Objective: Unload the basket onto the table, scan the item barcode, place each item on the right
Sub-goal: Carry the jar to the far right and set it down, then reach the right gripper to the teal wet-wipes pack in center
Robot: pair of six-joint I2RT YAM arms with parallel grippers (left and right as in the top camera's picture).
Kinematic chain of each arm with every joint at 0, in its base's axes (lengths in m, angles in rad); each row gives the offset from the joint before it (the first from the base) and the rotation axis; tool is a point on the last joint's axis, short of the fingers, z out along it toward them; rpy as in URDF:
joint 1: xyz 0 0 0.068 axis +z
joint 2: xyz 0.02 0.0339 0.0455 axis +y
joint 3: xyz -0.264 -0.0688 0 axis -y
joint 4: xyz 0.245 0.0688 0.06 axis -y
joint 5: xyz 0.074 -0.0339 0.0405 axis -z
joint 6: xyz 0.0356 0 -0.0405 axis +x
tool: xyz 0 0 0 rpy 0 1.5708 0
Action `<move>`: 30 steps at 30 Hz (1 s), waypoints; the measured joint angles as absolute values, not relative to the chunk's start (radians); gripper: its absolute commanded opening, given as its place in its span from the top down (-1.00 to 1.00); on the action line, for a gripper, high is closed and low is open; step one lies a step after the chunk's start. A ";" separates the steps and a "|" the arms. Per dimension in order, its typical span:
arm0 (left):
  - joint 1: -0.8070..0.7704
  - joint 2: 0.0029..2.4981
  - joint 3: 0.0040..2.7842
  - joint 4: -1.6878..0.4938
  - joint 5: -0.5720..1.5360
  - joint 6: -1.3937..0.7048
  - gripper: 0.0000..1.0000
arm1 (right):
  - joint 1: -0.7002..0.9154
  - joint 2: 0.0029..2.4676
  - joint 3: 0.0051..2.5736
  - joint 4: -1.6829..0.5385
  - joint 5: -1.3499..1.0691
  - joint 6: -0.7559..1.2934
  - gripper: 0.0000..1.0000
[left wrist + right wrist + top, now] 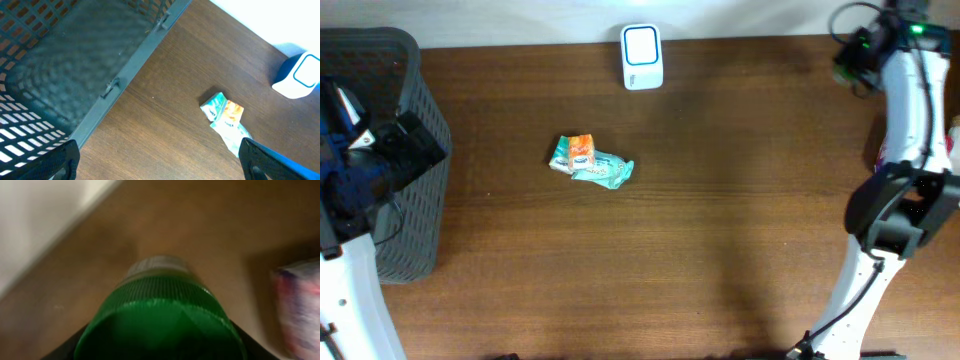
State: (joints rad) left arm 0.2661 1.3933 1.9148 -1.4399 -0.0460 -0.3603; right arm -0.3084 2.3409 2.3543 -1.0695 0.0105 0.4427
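Overhead view, nearest first: the left arm rises at the near left and hangs over the mesh basket. The left jaws are spread wide and hold nothing. In the middle of the worktop lie some teal and orange snack packets, touching one another. At the far edge, in the middle, stands the white scanner. The right arm reaches into the far right corner. There the right wrist view shows the right jaws part-closed, pinching a bottle at its ribbed green cap, with a pink packet lying near on its right. The bottle is lifted and being carried.

That bottle looks to be the item to scan, and it is well apart from the scanner, but it is about to be set down at the right. The hold is on a round cap, which could slip or turn between the jaws during the swing. The label is hidden, so the barcode may well end up facing away from the scanner's window. The cap also fills the wrist view, leaving little sight of what is below. A low pass could therefore knock the pink packet, which lies close by.
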 measured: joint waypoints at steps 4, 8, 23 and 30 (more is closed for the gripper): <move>0.266 1.393 1.915 -1.439 -0.046 -0.360 -0.98 | -0.434 2.365 2.354 -1.161 0.011 0.408 0.03; 0.266 1.393 1.915 -1.439 -0.046 -0.360 -0.98 | -0.471 2.434 2.354 -1.163 0.011 0.385 -0.04; 0.266 1.393 1.915 -1.439 -0.046 -0.360 -0.98 | -0.410 2.456 2.364 -1.119 0.017 0.355 -0.12; 0.266 1.393 1.915 -1.440 -0.046 -0.360 -0.98 | -0.412 2.462 2.268 -1.126 0.091 0.344 -0.97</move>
